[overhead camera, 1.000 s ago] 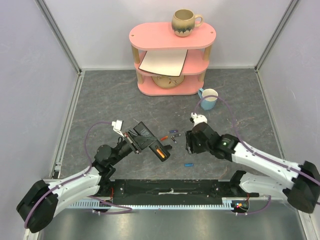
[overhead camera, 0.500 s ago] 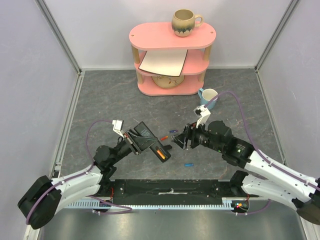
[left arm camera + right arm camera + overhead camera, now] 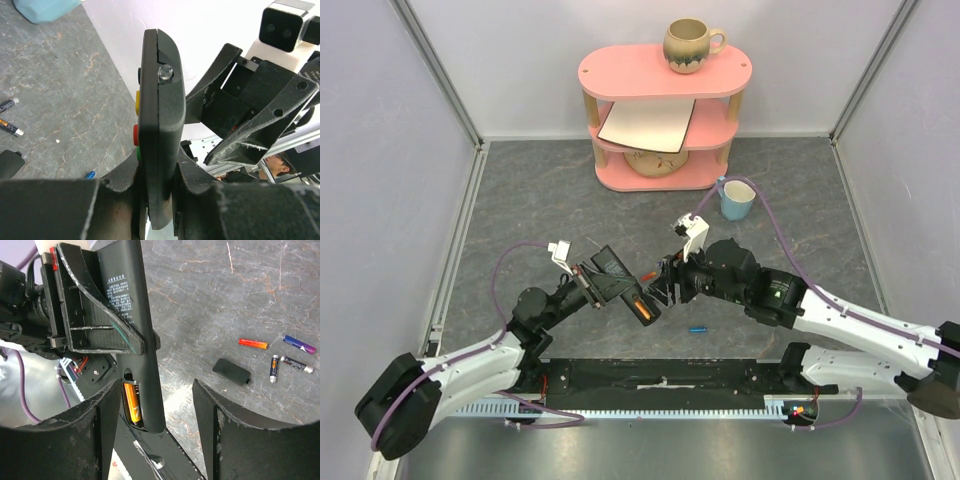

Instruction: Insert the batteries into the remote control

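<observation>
The left gripper (image 3: 157,186) was clamped on the remote (image 3: 157,125) by its front and back faces. It held the remote clear of the table (image 3: 520,200), above the middle and nearer the near edge. That grip probably kept the battery bay free, and the tilt turned the open bay (image 3: 132,402) toward the other arm.

One orange battery (image 3: 131,404) already lay in the bay, so the job looked partly done.

The right gripper (image 3: 156,387) stood wide and empty, its fingers (image 3: 220,425) on either side of the remote's bay end. Whether they touched it could not be told. It may have been lined up to press the cell home.

The cover (image 3: 231,371) lay on the table beside the loose batteries (image 3: 252,343), within reach. A blue battery (image 3: 697,328) lay apart, closest to the near edge.
</observation>
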You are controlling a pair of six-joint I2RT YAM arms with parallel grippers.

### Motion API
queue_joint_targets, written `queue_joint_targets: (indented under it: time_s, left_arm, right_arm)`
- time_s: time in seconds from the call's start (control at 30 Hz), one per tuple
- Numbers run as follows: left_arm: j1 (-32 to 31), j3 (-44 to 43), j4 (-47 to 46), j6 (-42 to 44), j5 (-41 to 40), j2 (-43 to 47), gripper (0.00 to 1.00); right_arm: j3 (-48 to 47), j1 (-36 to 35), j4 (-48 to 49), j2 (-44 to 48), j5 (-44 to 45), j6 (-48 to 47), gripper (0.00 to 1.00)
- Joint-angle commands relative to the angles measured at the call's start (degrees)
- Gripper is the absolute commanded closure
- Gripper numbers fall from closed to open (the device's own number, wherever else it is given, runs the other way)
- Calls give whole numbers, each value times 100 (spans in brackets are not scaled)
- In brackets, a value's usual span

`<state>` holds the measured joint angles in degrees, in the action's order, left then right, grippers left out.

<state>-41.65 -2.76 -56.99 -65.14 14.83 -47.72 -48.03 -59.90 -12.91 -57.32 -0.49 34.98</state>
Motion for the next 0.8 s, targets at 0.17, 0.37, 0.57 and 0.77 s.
queue_joint_targets:
  time_s: [0.17, 0.37, 0.57, 0.77]
  left_arm:
    - [-19, 74, 320, -121, -332, 325, 98]
    - [-10, 48, 356, -121, -340, 343, 98]
    - [-19, 57, 355, -130, -332, 413, 98]
    - [-19, 48, 338, -139, -305, 466, 98]
  right_arm:
    - [-575, -338, -669, -551, 602, -439, 38]
    - [-663, -435, -801, -693, 779, -475, 39]
    - [-690, -461, -863, -781, 910, -475, 41]
    - [-734, -479, -880, -904, 955, -466, 41]
